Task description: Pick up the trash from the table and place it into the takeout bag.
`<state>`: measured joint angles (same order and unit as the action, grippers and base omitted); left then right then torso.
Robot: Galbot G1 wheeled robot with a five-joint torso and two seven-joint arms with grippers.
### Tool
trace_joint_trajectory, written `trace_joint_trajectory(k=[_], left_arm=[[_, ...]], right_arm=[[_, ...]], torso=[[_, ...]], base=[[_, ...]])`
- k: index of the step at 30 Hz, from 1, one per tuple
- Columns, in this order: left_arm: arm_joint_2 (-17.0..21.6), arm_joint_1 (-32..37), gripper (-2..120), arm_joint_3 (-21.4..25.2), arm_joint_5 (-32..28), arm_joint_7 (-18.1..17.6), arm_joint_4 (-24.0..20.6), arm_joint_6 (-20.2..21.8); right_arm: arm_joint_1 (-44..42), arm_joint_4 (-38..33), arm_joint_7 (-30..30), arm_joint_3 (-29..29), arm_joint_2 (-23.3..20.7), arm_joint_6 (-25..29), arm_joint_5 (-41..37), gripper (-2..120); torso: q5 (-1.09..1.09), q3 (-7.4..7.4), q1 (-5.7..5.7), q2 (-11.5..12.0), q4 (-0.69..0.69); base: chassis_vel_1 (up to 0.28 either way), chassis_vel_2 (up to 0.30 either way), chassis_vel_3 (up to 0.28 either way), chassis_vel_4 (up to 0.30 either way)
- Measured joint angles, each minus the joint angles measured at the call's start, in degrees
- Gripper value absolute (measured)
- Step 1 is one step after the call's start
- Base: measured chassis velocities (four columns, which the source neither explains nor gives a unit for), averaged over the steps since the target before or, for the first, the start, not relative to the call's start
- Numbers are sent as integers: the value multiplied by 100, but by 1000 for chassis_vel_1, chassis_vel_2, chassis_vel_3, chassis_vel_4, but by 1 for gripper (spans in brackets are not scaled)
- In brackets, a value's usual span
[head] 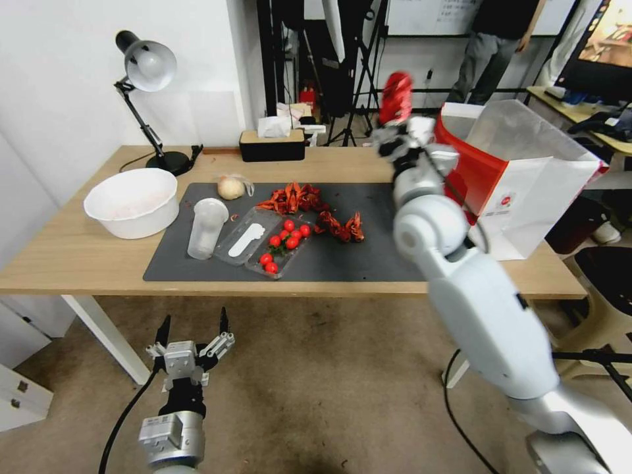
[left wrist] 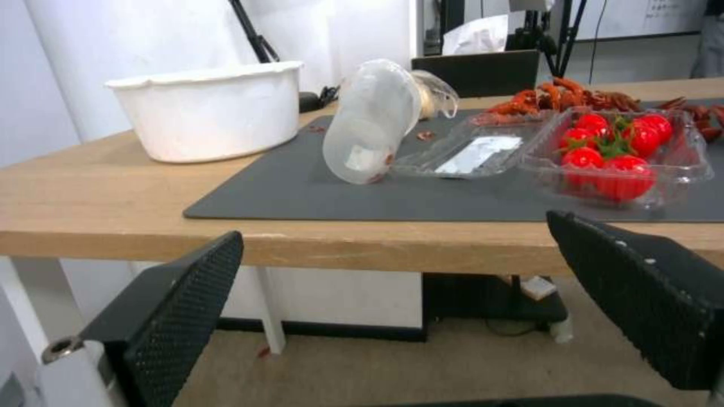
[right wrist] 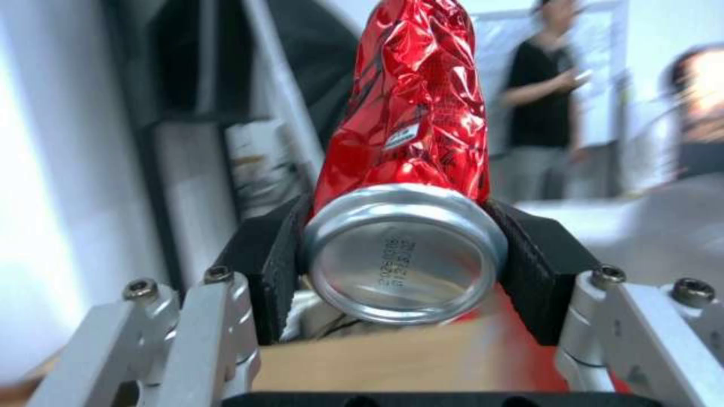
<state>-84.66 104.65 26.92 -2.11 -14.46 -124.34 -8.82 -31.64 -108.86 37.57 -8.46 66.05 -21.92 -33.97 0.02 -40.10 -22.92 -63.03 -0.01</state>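
The crushed red drink can point(head: 396, 97) is up in the air at the far right of the table point(head: 79, 253), just left of the takeout bag point(head: 520, 178) and not yet over its mouth, I'd say. Let go here and it would likely hit the bag's near wall or drop onto the table. The can is crumpled and narrow at the top, so it could also twist in the grip. The right gripper point(right wrist: 404, 249) pinches the can's base between its two black pads. The left gripper point(head: 192, 330) hangs low in front of the table's near edge, fingers spread, holding nothing.
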Motion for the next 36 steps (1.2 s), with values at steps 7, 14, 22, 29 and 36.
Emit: trace_joint_trajectory(k=[7, 14, 22, 29, 36], left_arm=[[-29, 11, 100, -38, 29, 0, -1, -13], [-41, 71, 100, -48, 43, 2, -32, -45], [-36, 136, 100, -44, 51, 3, -75, -78], [-23, 151, 100, -34, 50, 3, -91, -93], [-64, 155, 100, -52, 61, 2, -62, -143]], right_arm=[[7, -62, 213, -530, -517, -200, -326, 54], [-195, -51, 276, -803, -689, -429, -728, 69], [-377, -110, 275, -821, -627, -413, -722, 96], [-412, -229, 254, -803, -601, -393, -718, 100], [-715, -581, -178, -800, -604, -83, -527, 100]], torso=[[-1, 0, 0, 0, 0], [-2, 0, 0, 0, 1], [-2, 0, 0, 0, 1], [-2, 0, 0, 0, 1], [-2, 0, 0, 0, 0]], base=[[0, 0, 0, 0], [0, 0, 0, 0], [0, 0, 0, 0], [0, 0, 0, 0], [0, 0, 0, 0]])
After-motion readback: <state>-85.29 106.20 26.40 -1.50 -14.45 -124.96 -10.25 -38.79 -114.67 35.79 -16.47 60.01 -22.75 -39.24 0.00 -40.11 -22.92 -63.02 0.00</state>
